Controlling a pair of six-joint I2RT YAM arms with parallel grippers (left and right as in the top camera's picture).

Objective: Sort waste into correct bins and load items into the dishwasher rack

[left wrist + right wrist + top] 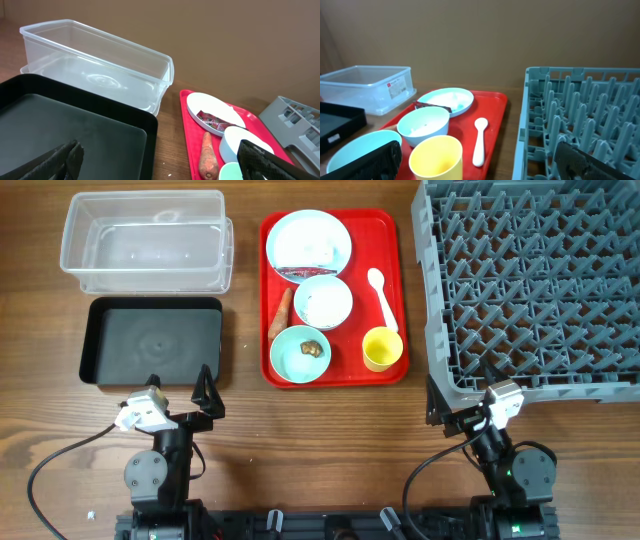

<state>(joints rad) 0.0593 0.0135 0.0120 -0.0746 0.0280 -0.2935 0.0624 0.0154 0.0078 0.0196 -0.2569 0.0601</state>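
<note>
On the flat red tray sit a pale blue plate [310, 235] with a red wrapper [305, 273], a pale blue bowl [323, 300] with rice grains, a mint-green bowl [292, 358] with a brown lump [310, 349], a carrot piece [283, 312], a white spoon [381, 293] and a yellow cup [382, 348]. The clear tub [145, 240] and the black tray [155, 340] are at the left. The grey rack [540, 280] is at the right. My left gripper [178, 388] is open and empty at the black tray's near edge. My right gripper [460, 392] is open and empty at the rack's near left corner. I cannot make out a tissue ball.
The red serving tray [392, 240] lies between the bins and the rack. Bare wooden table [320, 440] runs along the front between the two arms. Cables trail from both arm bases at the near edge.
</note>
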